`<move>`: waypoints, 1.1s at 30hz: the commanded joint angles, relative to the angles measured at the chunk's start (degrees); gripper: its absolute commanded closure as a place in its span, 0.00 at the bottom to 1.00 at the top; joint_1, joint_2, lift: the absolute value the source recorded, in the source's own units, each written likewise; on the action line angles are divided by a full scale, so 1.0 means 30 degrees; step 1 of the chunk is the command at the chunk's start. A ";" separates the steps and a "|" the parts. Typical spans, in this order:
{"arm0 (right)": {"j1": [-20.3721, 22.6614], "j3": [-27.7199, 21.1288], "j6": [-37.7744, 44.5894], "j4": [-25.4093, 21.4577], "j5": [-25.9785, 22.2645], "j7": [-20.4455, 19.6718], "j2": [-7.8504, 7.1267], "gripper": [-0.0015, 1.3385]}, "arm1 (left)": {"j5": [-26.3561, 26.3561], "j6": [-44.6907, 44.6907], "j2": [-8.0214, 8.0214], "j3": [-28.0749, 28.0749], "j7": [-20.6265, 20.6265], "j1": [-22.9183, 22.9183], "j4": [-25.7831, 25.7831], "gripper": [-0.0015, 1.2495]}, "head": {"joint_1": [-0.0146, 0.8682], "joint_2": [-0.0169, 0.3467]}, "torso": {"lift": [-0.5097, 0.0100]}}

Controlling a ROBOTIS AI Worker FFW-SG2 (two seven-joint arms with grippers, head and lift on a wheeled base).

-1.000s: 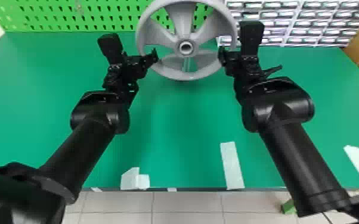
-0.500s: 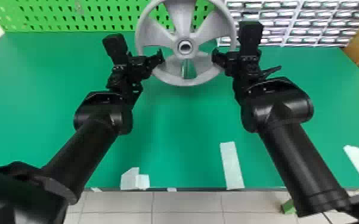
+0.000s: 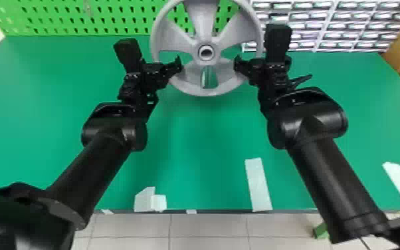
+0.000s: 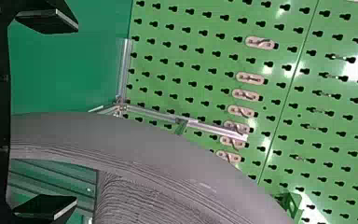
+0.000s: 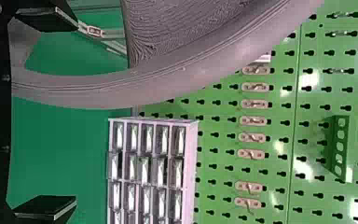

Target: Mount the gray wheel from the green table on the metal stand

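Observation:
The gray wheel (image 3: 211, 90) faces the head camera at the top middle, its hub showing. At its lower left side is my left gripper (image 3: 177, 65); my right gripper (image 3: 239, 65) is at the lower right side. Seen from the left wrist, the wheel rim (image 4: 135, 144) passes between the spread fingers of the left gripper (image 4: 46, 114), apart from both. Likewise the rim (image 5: 98, 91) runs between the open fingers of the right gripper (image 5: 46, 113). Metal stand bars (image 4: 186, 123) appear behind the wheel; whether the hub sits on the stand cannot be told.
A green pegboard (image 3: 53, 16) rises behind the green table (image 3: 192, 139). A rack of small drawers (image 3: 329, 26) stands at the back right, near the right gripper. Pale tape strips (image 3: 257, 184) lie near the table's front edge.
Both grippers have moved inward along the wheel's lower sides, toward each other. The wheel's lower rim now appears lower and its tilt has changed a little.

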 commanded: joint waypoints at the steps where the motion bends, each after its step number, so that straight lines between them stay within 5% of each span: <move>1: 0.0029 0.0049 -0.0118 -0.0030 -0.0001 0.0023 0.0017 0.00 | -0.0329 0.0016 0.0030 0.0204 0.0000 0.0124 -0.0221 0.00 | 1.00 0.19 | 0.80; 18: 0.0967 0.0049 -0.0675 -0.1260 -0.0236 0.0082 0.0017 0.00 | -0.3112 0.0543 0.0352 0.1405 0.0058 0.1530 -0.2975 0.00 | 1.00 0.19 | 0.80; 33: 0.2168 -0.0156 -0.1085 -0.3047 -0.0353 0.0082 0.0017 0.00 | -0.3756 0.1657 0.0703 0.2108 0.0117 0.3552 -0.6578 0.00 | 1.00 0.19 | 0.80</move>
